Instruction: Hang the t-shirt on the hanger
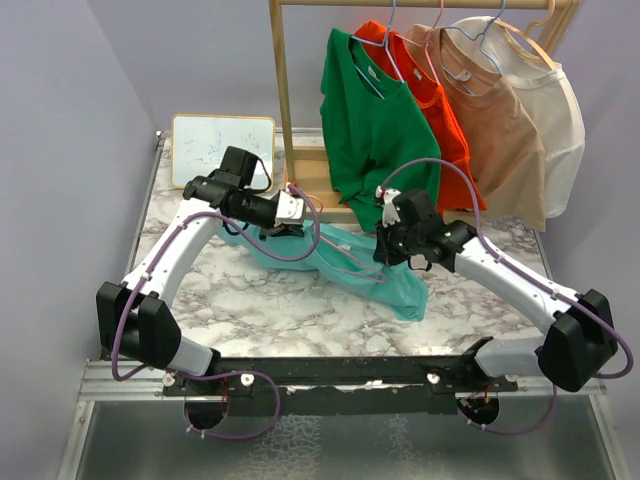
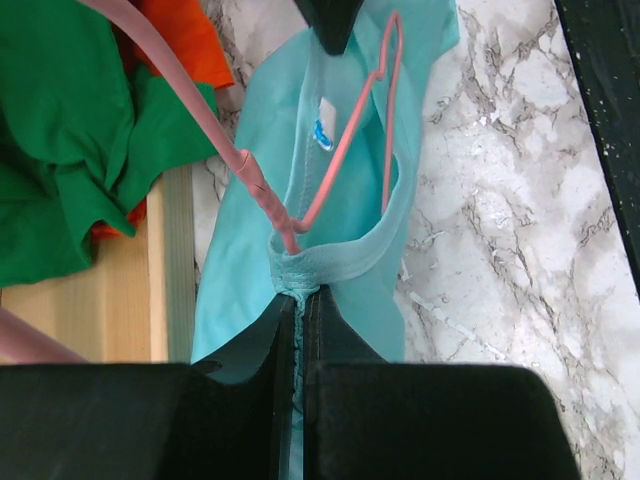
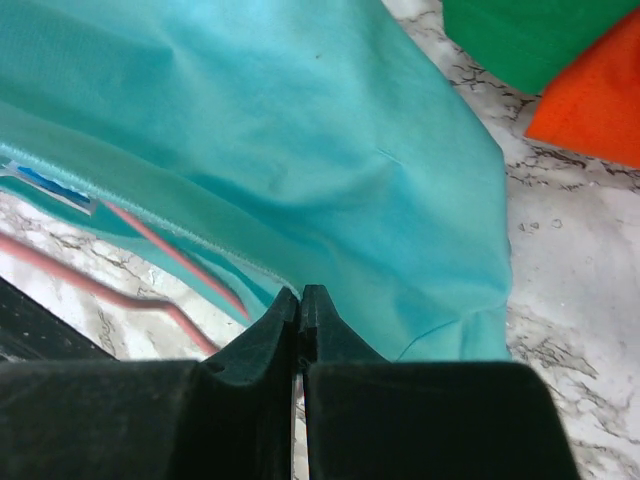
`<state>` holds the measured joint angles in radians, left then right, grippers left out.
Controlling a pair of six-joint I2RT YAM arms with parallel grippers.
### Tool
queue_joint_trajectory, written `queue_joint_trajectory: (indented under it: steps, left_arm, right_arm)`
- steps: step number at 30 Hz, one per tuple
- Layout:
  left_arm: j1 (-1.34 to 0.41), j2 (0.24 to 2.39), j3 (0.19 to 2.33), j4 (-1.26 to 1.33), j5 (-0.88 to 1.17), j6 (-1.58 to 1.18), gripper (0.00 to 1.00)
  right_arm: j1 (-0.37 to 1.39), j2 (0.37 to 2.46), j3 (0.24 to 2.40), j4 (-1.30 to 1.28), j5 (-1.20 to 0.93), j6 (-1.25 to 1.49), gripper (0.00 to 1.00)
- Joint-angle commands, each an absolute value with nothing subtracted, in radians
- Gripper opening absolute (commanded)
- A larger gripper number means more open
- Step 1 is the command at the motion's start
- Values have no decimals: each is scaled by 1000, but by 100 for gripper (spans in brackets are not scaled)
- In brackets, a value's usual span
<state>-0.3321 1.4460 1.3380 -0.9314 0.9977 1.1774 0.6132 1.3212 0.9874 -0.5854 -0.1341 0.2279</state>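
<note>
The teal t-shirt [image 1: 345, 262] is held up over the marble table between my two grippers. My left gripper [image 1: 297, 213] is shut on its neck band [image 2: 330, 268], with the cloth pinched between the fingers. The pink hanger [image 2: 345, 150] runs through the neck opening, its thicker twisted end [image 2: 255, 188] rising toward the upper left. A white tag [image 2: 322, 125] sits inside the neck. My right gripper [image 1: 385, 250] is shut at the neck hem of the t-shirt [image 3: 300, 130]. Pink hanger wire [image 3: 160, 248] shows just left of its fingers, under the hem.
A wooden rack [image 1: 282, 90] stands at the back with green [image 1: 375, 130], orange-red [image 1: 440, 120], tan [image 1: 495, 130] and cream [image 1: 560, 130] shirts on hangers. A small whiteboard [image 1: 222, 150] leans at the back left. The rack's wooden base [image 2: 120, 290] is close to my left gripper.
</note>
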Motion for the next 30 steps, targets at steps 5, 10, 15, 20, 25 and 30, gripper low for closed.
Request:
queue_joint_trajectory:
  steps: [5, 10, 15, 20, 25, 30]
  left_arm:
    - [-275, 1428, 1327, -814, 1003, 1084, 0]
    - [-235, 1413, 1319, -750, 1064, 1021, 0]
    - [-230, 1412, 1322, -749, 1092, 1018, 0]
    - [-230, 1403, 1276, -722, 1024, 1037, 0]
    - [-230, 1389, 1227, -637, 970, 998, 0]
    - [-230, 1379, 1188, -537, 913, 937, 0]
  right_arm:
    - [604, 1217, 875, -613, -66, 297, 1]
    - [604, 1227, 865, -615, -74, 309, 1]
    - [601, 1250, 871, -613, -73, 302, 1]
    - [595, 1234, 906, -628, -45, 313, 1]
    - [586, 1217, 940, -670, -13, 307, 1]
    - [580, 1200, 961, -701, -6, 309, 1]
